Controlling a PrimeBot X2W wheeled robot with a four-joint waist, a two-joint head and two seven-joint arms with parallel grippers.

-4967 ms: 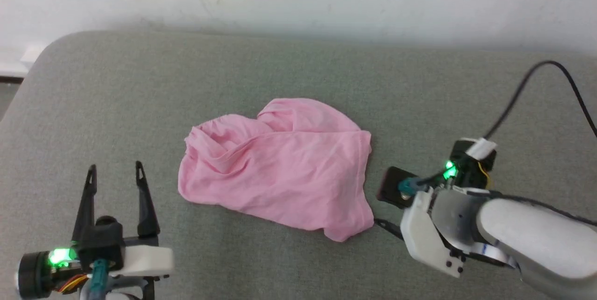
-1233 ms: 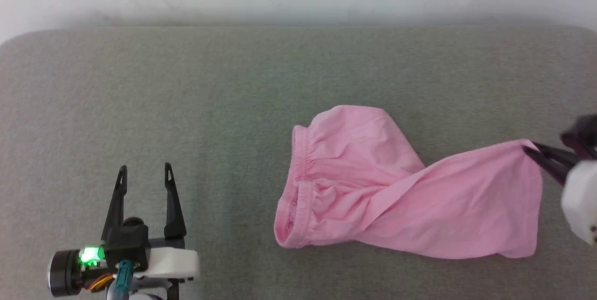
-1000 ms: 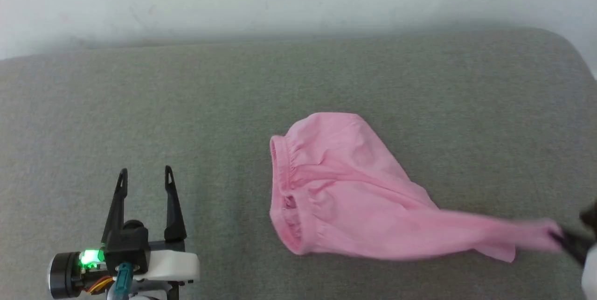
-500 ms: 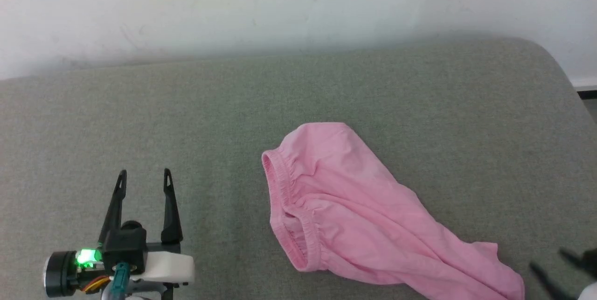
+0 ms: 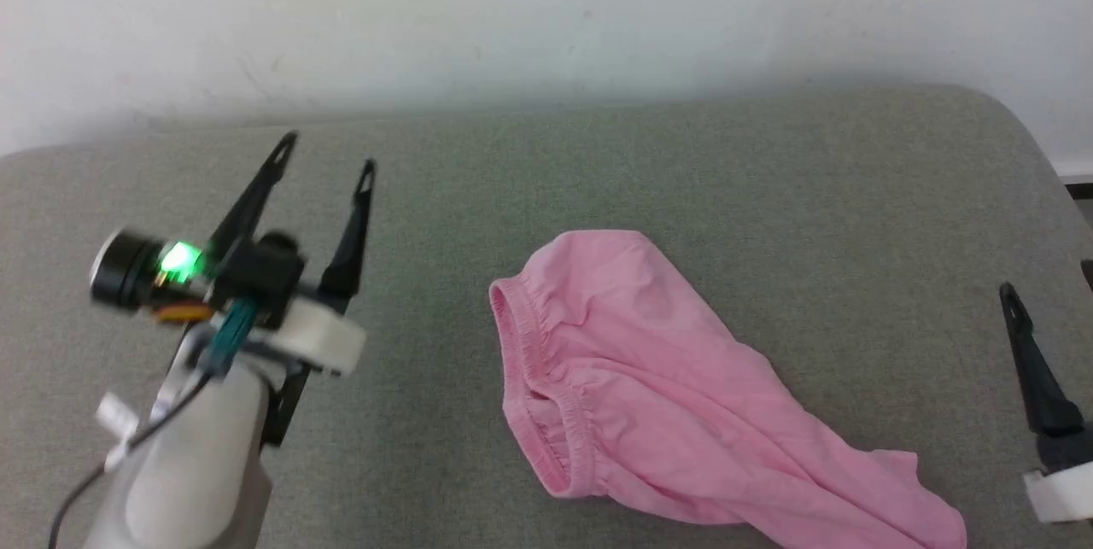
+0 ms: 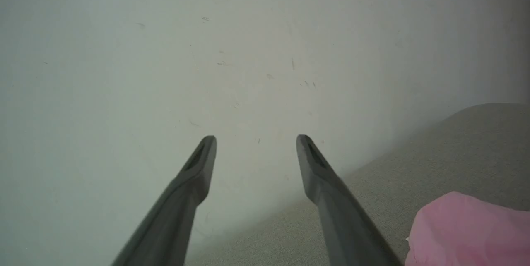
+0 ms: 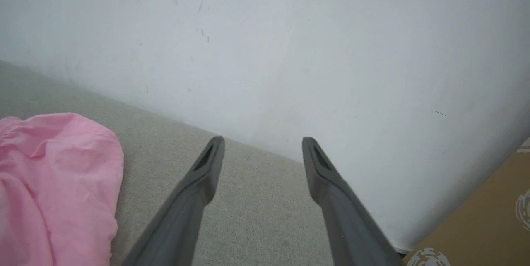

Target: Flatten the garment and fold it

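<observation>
Lying twisted on the grey cushion [image 5: 598, 173], the pink shorts [image 5: 649, 412] sat between the left gripper [image 5: 327, 154] and right gripper [image 7: 261, 144], both with jaws spread, empty. Pinching two waistband [image 5: 523, 353] corners and pulling apart looked the surest flattening.

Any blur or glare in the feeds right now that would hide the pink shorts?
Head view: left gripper smeared by motion, garment sharp, evenly lit, no glare. Left wrist view: fingers soft, picture edges dim. Right wrist view: right gripper soft-edged, no glare.
</observation>
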